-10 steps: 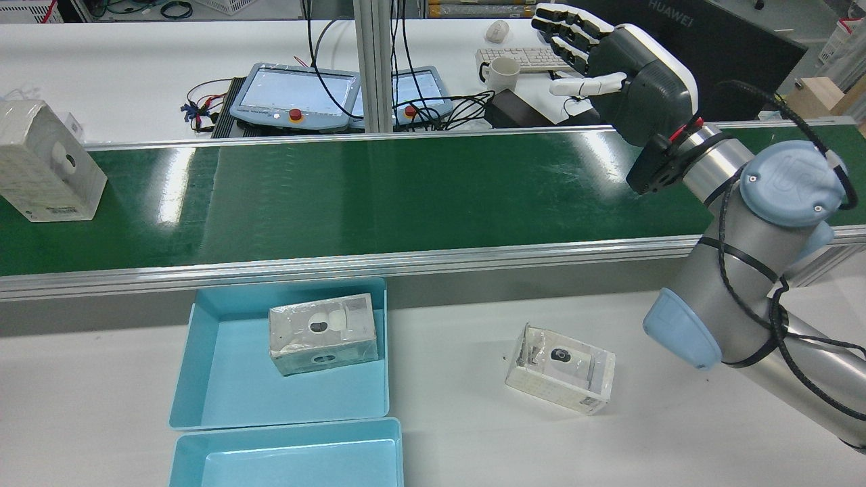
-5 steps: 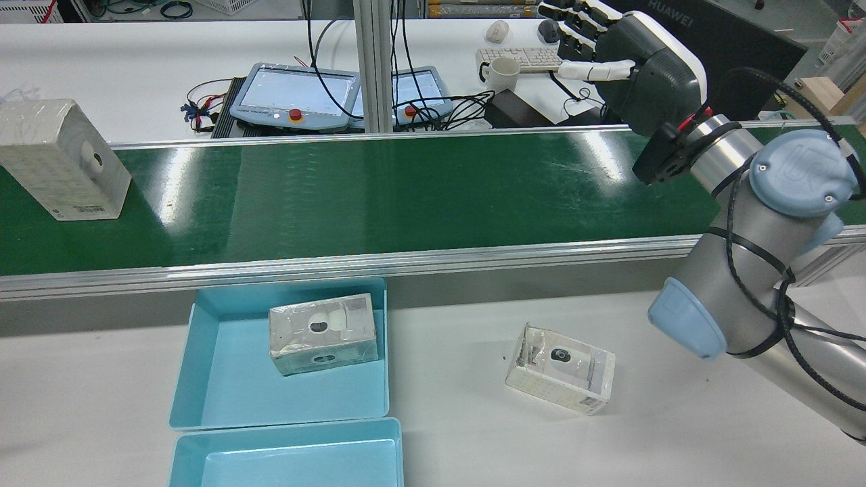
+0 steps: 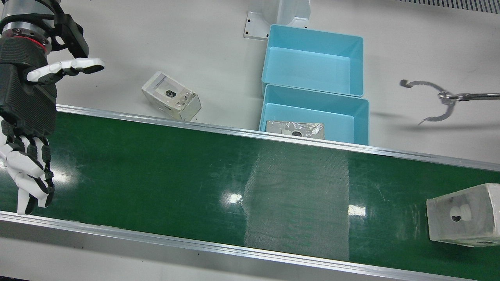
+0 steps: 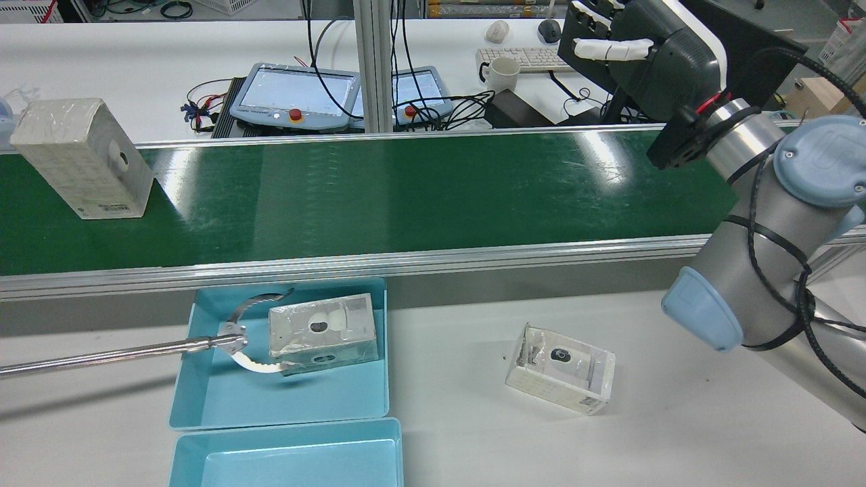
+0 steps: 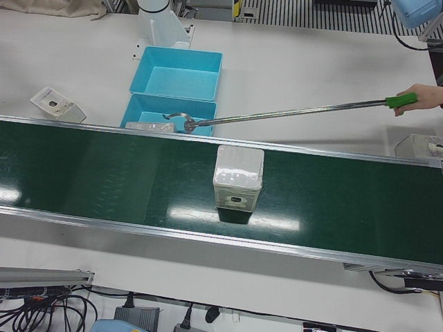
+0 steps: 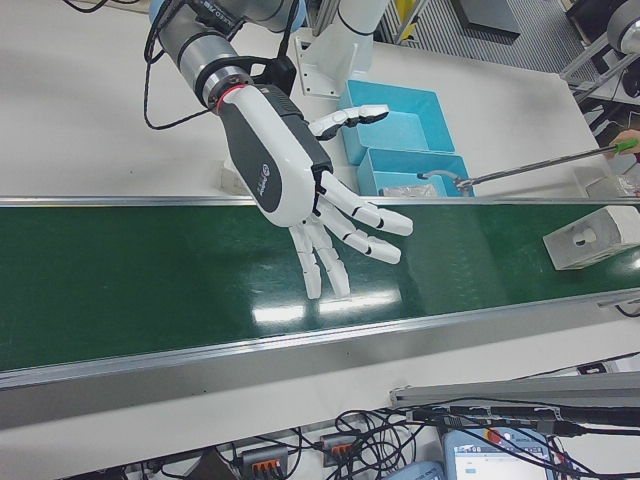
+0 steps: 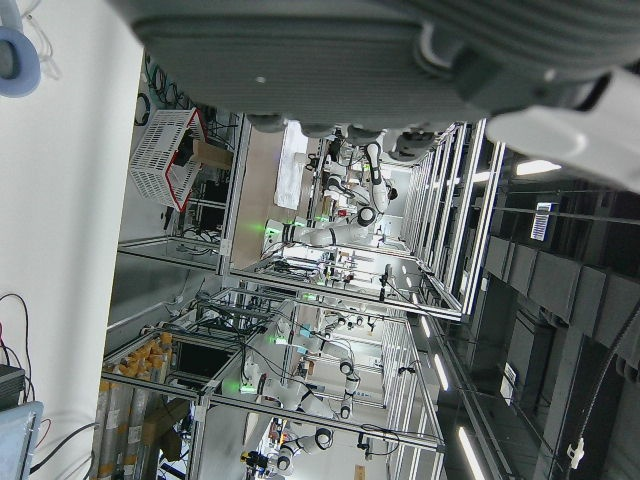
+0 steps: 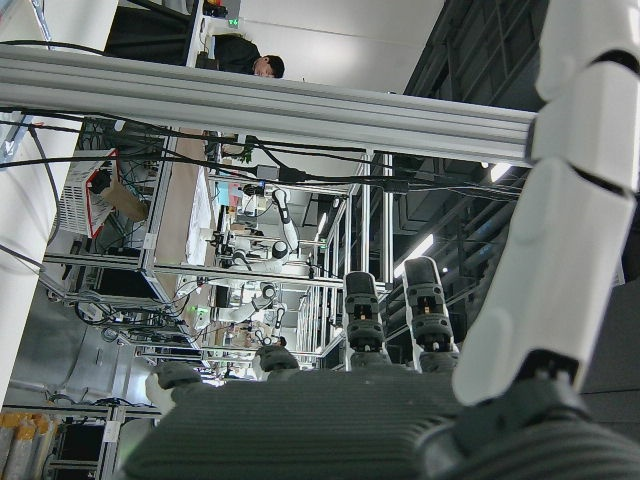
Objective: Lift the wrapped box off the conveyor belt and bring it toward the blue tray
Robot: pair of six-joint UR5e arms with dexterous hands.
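The wrapped box stands upright at the belt's left end in the rear view; it also shows as the box. My right hand hovers open above the far right of the green conveyor belt, far from the box, its fingers spread and empty. The blue tray beside the belt holds another wrapped box. My left hand shows only in its own view, with nothing in it.
A person's hand holds a long grabber tool whose claw sits around the box in the tray. A second blue tray lies in front of it. A third wrapped box lies on the white table. Teach pendants sit beyond the belt.
The box on the belt has travelled to the right. My right hand has lifted up and back. The grabber tool has come in from the left to the box in the tray.
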